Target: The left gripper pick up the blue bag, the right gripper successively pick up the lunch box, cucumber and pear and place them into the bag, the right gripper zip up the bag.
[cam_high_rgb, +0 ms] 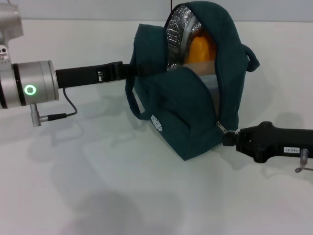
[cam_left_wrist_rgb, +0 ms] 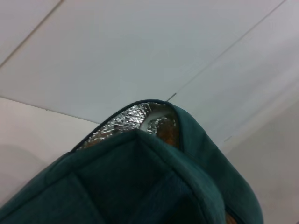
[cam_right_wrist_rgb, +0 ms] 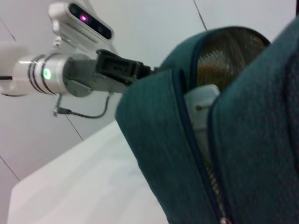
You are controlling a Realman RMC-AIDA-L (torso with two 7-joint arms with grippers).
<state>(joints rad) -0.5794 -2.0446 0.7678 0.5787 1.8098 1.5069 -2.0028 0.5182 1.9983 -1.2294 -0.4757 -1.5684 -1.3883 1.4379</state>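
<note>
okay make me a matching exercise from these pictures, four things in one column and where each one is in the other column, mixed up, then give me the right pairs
Things:
1. left gripper
2. right gripper
3. pear
4. round white logo

Places:
A. inside the blue bag, seen through the open top
B. at the zip's low end, by the metal pull
C. on the bag's outer side, low down
D. at the bag's upper edge, on the robot's left

Pairs: 1-D, 2-B, 3-A, 4-C
</note>
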